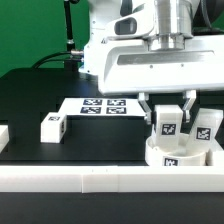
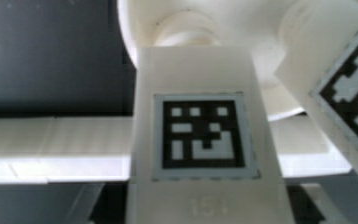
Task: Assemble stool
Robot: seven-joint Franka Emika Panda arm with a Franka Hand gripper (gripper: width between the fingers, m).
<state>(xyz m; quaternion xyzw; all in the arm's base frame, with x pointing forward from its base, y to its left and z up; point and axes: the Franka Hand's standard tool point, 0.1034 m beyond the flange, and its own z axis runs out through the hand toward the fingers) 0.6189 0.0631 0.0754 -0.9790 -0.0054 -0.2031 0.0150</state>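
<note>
Gripper (image 1: 167, 113) clamped on a short, blocky white plastic leg (image 1: 167, 125), upright over the thick round white plastic seat (image 1: 178, 158).

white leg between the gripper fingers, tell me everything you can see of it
The short blocky white plastic leg stands upright, a black-and-white square tag on its face. The gripper clamps it from both sides. Its lower end reaches the thick round white disc seat; whether it sits in a socket cannot be told. A second tagged leg stands beside it.
</note>
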